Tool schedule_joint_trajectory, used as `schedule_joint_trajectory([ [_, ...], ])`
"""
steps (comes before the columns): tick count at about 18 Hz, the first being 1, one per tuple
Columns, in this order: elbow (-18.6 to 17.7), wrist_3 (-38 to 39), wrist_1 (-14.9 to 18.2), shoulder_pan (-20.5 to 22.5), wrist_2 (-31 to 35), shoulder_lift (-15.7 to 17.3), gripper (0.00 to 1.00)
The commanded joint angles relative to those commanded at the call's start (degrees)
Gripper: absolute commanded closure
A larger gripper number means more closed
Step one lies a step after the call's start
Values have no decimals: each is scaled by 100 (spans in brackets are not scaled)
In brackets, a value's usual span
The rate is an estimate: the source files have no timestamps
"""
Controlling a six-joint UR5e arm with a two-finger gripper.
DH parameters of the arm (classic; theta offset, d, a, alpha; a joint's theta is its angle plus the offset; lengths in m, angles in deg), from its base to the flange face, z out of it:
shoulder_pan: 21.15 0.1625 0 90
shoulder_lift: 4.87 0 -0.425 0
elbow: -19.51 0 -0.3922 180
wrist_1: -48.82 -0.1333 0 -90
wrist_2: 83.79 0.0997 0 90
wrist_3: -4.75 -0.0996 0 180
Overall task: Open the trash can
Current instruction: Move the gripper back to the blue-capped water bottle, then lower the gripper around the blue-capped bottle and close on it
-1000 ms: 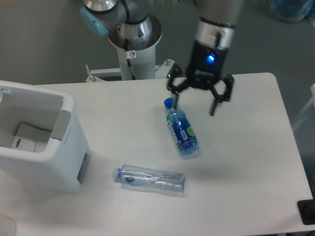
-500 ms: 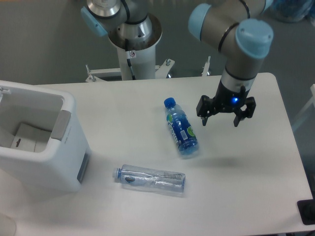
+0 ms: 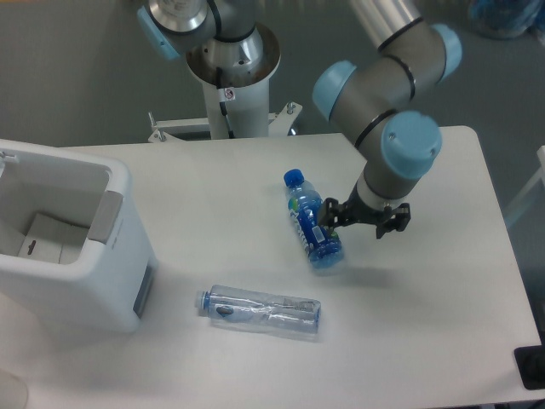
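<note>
Looking across the table, I see the trash can (image 3: 72,247) far left of my open, empty gripper (image 3: 364,223).

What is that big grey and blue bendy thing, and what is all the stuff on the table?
That bendy thing is a robot arm. It has joints, a bit like your elbow and wrist. At its end sits a tool with two fingers for grabbing. Right now the tool is low over the table, next to a blue bottle lying on its side. It holds nothing, and the fingers look spread apart.

The picture comes from one camera fixed up high, looking down at the table.

Nearer the front lies a clear bottle, also on its side. On the left stands a big white trash can. You can see down inside it, so it looks open.
</note>
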Motion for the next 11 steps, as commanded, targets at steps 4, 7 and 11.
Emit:
schedule_joint_trajectory([
  [4,52,254,370,-106,70,-96,0],
  [7,131,580,405,-210,263,-263,0],
  [11,316,835,475,-237,316,-404,0],
])
